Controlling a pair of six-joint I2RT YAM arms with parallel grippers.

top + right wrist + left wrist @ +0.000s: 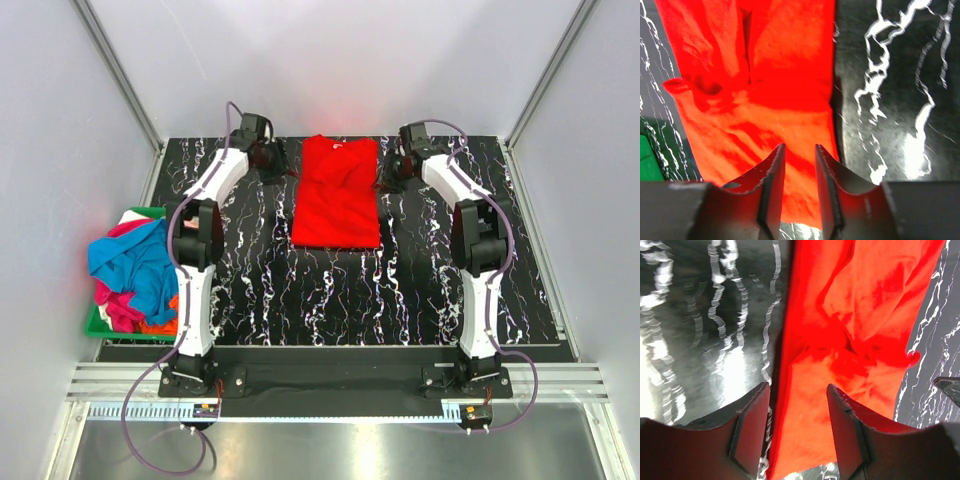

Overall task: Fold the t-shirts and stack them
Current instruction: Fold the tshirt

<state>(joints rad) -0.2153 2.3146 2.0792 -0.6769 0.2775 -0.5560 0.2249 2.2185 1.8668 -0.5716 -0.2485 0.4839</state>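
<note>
The red shirt lay folded lengthwise on the table. The left gripper hung over its left edge and the right gripper over its right edge, both parted and holding nothing. A rising finger could snag a loose edge and undo the fold. Bare tabletop lay nearer than the shirt.
</note>
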